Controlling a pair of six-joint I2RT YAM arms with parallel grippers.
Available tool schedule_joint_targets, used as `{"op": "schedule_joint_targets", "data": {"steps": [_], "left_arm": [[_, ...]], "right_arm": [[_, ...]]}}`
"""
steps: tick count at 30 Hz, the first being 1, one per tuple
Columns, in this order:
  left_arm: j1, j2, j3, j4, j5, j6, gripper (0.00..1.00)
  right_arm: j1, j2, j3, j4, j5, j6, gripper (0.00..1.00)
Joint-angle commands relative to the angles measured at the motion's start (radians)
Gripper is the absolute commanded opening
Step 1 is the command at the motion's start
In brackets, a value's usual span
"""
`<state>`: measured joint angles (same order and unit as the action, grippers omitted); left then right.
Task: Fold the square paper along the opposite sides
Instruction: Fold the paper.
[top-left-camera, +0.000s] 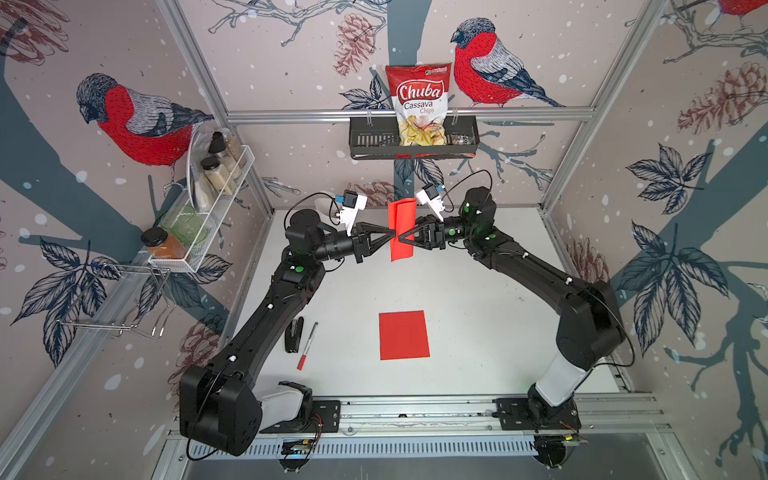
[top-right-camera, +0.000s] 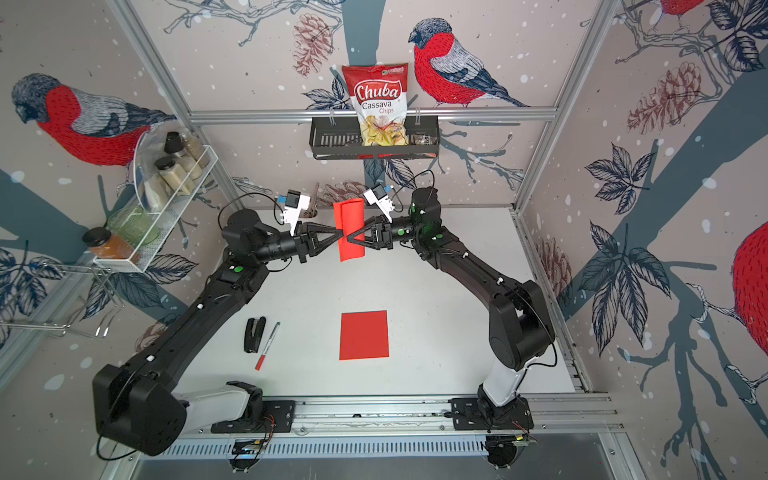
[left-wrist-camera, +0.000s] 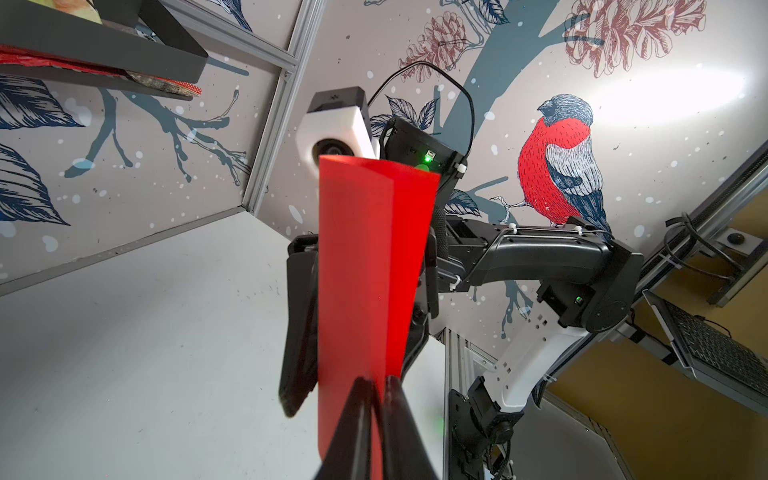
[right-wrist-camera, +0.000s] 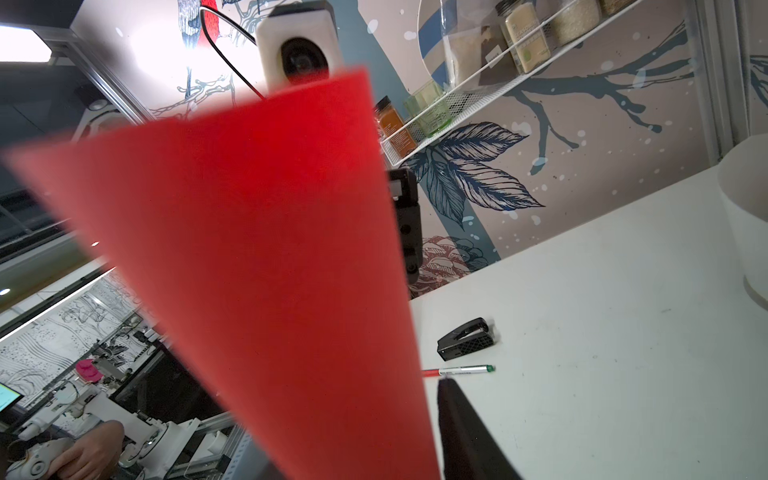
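Pinches with the left gripper (left-wrist-camera: 376, 388), jaws almost together, one edge of the thin red square paper sheet (left-wrist-camera: 361, 270). Straddles the same sheet from the opposite side with the right gripper (top-left-camera: 402, 240), jaws part-way apart, one on each face, not visibly pressing. Holds the sheet upright in mid-air between the two arms, clear of the table, bent over on itself into a loose V with no flat crease.

Judged step: opposite sides brought towards each other, fold shaped but not set. Next calls for matching the free edges, closing the right jaws on both layers, then pressing along the bend. Risks a skewed crease if closed with the layers offset.

Below, on the bare white tabletop (top-left-camera: 478, 324): a second flat red paper sheet (top-left-camera: 404, 335) towards the front, and on the left arm's side of it a small black stapler (top-left-camera: 294, 335) just beside a slim white marker pen with a red cap (top-left-camera: 308, 343).

Around: aluminium-framed walls papered with red-breasted birds and pine cones. On the back rail, a black slotted metal shelf (top-left-camera: 365, 139) with a red-and-white bag of cassava chips (top-left-camera: 417, 104). On the left wall, a white wire rack (top-left-camera: 183, 264) with jars.
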<state>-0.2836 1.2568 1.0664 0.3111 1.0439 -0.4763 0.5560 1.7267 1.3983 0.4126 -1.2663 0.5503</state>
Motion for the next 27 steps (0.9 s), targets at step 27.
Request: {"op": "schedule_joint_targets", "data": {"steps": [27], "left_arm": [[-0.004, -0.011, 0.002, -0.004, -0.021, 0.022, 0.14]], "right_arm": [[0.039, 0.005, 0.133, -0.411, 0.107, -0.305, 0.43]]}}
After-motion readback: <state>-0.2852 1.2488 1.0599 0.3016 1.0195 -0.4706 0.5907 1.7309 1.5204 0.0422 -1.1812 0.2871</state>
